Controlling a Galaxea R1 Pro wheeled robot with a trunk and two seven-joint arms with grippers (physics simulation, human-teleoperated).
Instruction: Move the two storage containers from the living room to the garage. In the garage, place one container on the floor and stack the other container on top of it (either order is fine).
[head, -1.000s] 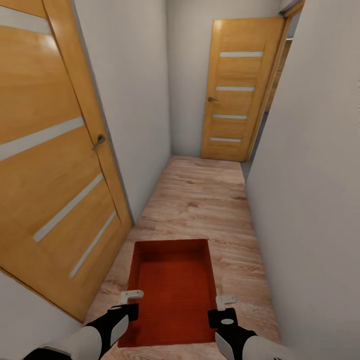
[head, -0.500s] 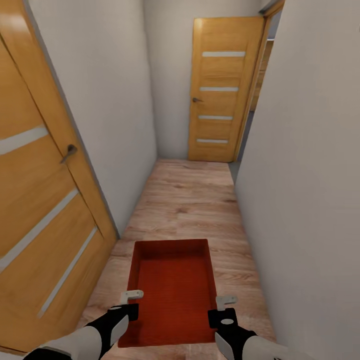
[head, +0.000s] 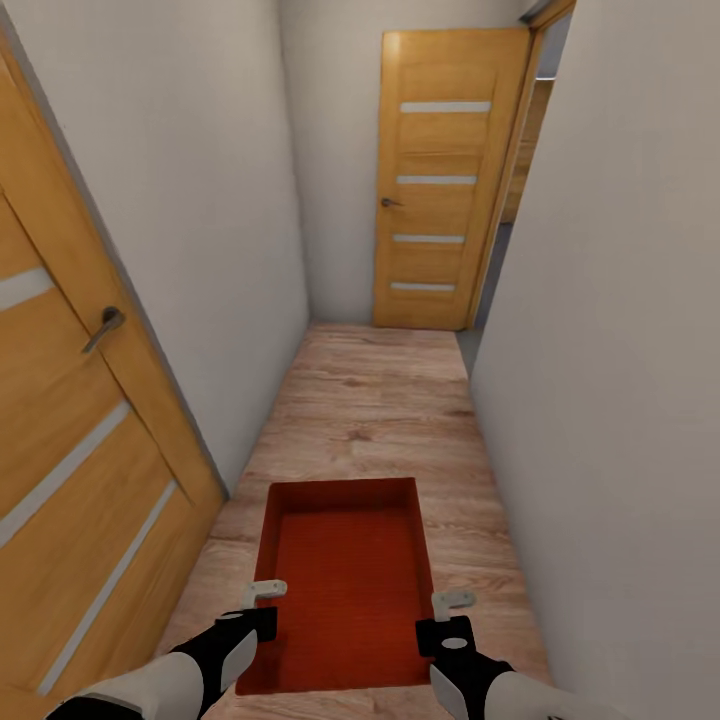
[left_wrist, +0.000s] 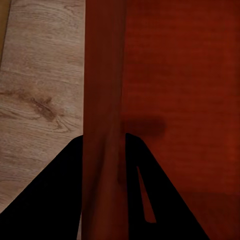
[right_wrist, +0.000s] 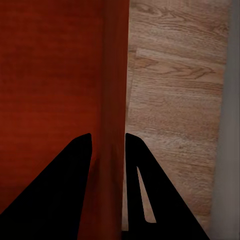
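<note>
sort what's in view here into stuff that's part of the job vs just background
Part of the job:
- bin, orange-red, open top
- left gripper, clamped on the bin's left wall
- right gripper, clamped on its right wall

Just background:
- near door at left
- far door at the corridor's end, ajar
- wood floor
- walls

Orange-red storage container (head: 345, 585) (open-topped) held level.

Both arms reaching forward, left gripper (head: 262, 608) and right gripper (head: 446, 615) each clamped on a side wall of the storage container (head: 345, 570).
</note>
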